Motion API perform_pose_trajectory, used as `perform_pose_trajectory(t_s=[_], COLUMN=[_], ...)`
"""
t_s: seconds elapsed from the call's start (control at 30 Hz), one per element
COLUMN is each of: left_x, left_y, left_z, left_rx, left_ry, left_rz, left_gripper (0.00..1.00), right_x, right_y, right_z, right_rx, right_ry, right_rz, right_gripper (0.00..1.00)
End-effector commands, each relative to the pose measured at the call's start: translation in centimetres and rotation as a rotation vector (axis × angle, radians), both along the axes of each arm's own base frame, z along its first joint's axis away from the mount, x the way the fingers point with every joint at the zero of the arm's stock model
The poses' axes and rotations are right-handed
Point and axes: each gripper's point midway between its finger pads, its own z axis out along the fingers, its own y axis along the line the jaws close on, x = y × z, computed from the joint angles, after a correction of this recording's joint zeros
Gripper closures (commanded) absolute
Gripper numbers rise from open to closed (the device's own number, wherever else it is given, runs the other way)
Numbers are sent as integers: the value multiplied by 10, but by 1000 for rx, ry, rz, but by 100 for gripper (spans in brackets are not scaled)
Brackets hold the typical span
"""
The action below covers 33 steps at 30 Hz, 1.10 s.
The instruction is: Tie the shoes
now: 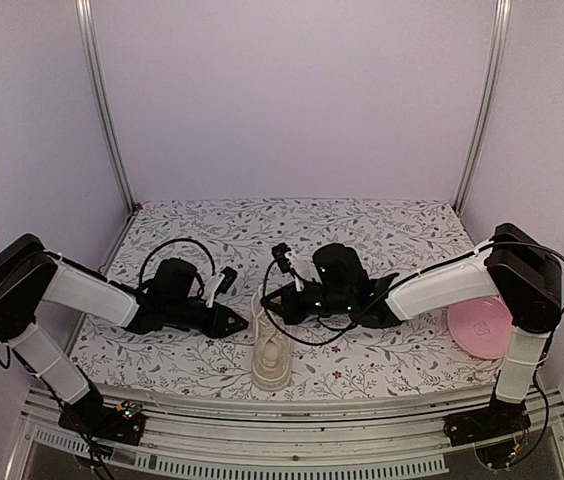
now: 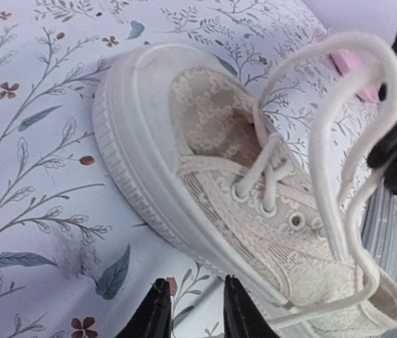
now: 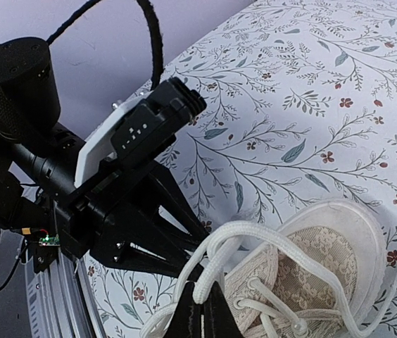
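The cream sneaker (image 1: pixel 271 352) lies between the two arms near the table's front edge. It also shows in the left wrist view (image 2: pixel 205 176) and in the right wrist view (image 3: pixel 325 267). My right gripper (image 3: pixel 203 310) is shut on a loop of white lace (image 3: pixel 255 236) and holds it raised above the shoe's toe end; in the top view it (image 1: pixel 268 300) sits over the shoe's far end. The raised loop (image 2: pixel 322 141) arcs over the shoe. My left gripper (image 2: pixel 197 313) is open and empty, low beside the shoe's sole. In the top view it (image 1: pixel 239 322) is just left of the shoe.
A round pink plate (image 1: pixel 480 326) lies at the right by the right arm's base. The floral tablecloth (image 1: pixel 362 230) covers the table. The left arm's black wrist (image 3: pixel 114 204) fills the left of the right wrist view, close to the held lace.
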Motion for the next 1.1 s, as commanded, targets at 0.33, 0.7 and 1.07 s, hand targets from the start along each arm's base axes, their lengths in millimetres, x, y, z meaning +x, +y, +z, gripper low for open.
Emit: perform_pose_trajectory(t_s=[0.33,0.7,1.07], left_x=[26,18,8], left_y=[-34,-34,-27], left_z=[37,49,54], left_rx=[-193,-276,-332], left_ry=[-31,-32,-28], left_rz=[-14,-25,-22], left_gripper=[78,78,78], right_x=[0,0,1], right_y=[0,-2,-2], right_z=[24,22,21], right_rx=[51,47,44], right_ry=[-24,-22,-18], right_rz=[9,-1,-4], right_gripper=[98,98,98])
